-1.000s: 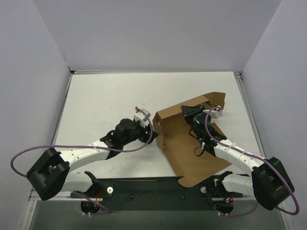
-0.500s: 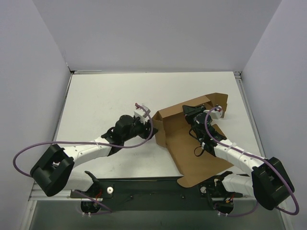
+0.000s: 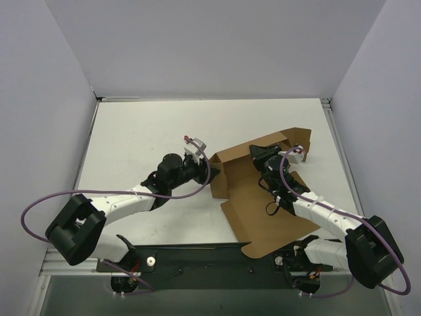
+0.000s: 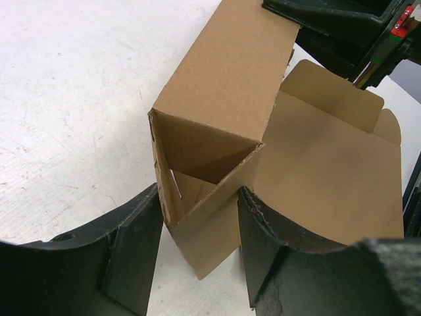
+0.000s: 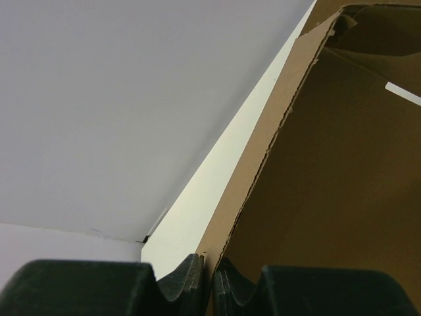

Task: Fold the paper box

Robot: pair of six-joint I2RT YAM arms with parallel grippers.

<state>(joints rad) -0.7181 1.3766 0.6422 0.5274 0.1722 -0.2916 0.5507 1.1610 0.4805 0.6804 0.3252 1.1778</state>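
- The paper box (image 3: 263, 210) is lying half-formed toward four o'clock on the table (image 3: 145, 131);
- the right gripper (image 5: 209, 280) is pinching its twelve-o'clock edge tight, seemingly anchoring it;
- the left gripper (image 4: 197, 230) is gaping partway, gripping nothing, straddling the raised nine-o'clock wall, probably to square it.

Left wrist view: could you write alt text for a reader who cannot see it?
A partly folded brown paper box stands on a white table, its nearest corner between the open jaws of the left gripper. Next to it, its unfolded panel lies flat.

No legible text, label, brand, number or sign on the paper box (image 3: 253, 210)
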